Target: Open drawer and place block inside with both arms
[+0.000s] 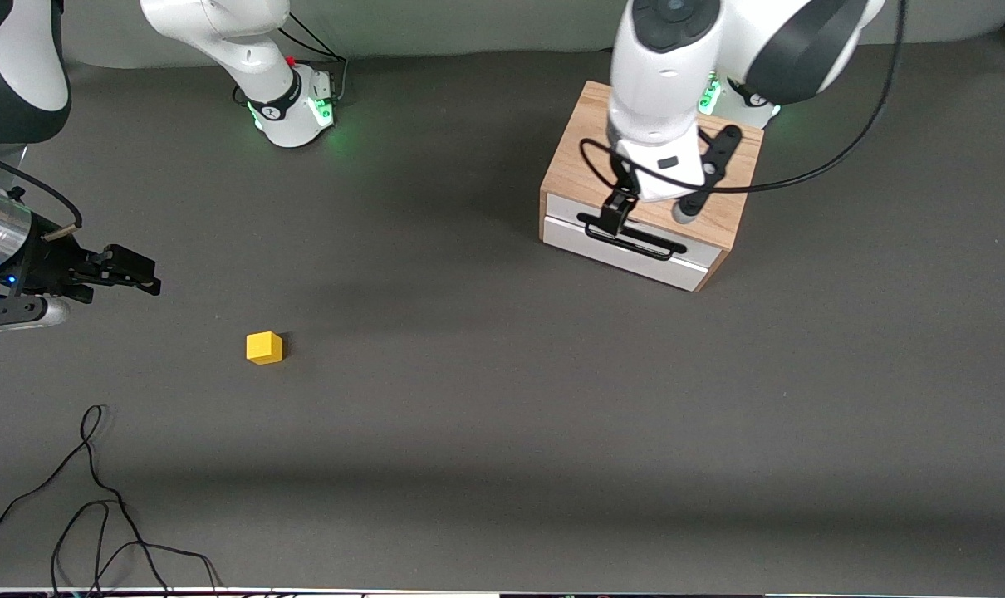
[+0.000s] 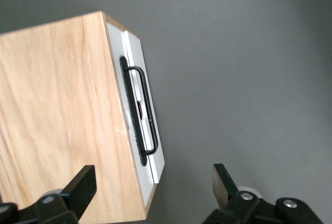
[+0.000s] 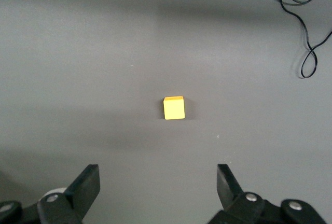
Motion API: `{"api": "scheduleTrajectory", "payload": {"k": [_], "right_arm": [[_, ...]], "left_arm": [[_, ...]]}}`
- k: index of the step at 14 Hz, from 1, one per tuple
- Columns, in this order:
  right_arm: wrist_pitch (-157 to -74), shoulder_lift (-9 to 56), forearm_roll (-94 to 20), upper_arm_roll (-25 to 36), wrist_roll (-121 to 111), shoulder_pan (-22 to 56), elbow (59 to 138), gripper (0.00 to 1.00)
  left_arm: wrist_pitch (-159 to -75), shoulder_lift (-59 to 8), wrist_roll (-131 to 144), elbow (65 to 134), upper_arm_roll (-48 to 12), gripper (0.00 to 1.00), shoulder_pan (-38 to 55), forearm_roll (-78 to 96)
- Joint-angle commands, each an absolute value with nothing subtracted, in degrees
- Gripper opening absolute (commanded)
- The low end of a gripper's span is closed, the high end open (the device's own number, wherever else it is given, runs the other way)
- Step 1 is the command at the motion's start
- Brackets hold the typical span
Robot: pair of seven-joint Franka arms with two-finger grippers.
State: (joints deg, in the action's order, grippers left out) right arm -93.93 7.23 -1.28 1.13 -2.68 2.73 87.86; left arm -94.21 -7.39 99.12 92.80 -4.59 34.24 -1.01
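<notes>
You have a dark grey table (image 1: 502, 432) with a matte, cloth-like surface filling nearly the whole front view. A thin black cable (image 1: 95, 498) lies loose on it at the corner nearest the front camera, toward the right arm's end; it curls into a small loop and several longer bends, then runs off the table's near edge. You can see part of that same cable (image 3: 306, 32) in the right wrist view, with its small loop lying flat on the surface. Along the table's edge farthest from the camera, a pale grey backdrop (image 1: 469, 25) runs the width of the front view.
</notes>
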Motion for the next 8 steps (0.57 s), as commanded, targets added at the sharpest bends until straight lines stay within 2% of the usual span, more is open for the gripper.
{"api": "scheduleTrajectory", "payload": {"k": [1,8], "right_arm": [[-93.6,6.94,-0.79,1.23,-1.49,3.34,88.33,1.0],[-94.31,6.68,-0.97,1.23,-1.49,3.34,88.86,1.0]], "left_arm": [[-94.13,-9.13,102.3,91.85,-4.04,1.0,34.72,0.07],[-96.67,-11.43,101.95,97.36,-3.96,1.0,33.58,3.6]]}}
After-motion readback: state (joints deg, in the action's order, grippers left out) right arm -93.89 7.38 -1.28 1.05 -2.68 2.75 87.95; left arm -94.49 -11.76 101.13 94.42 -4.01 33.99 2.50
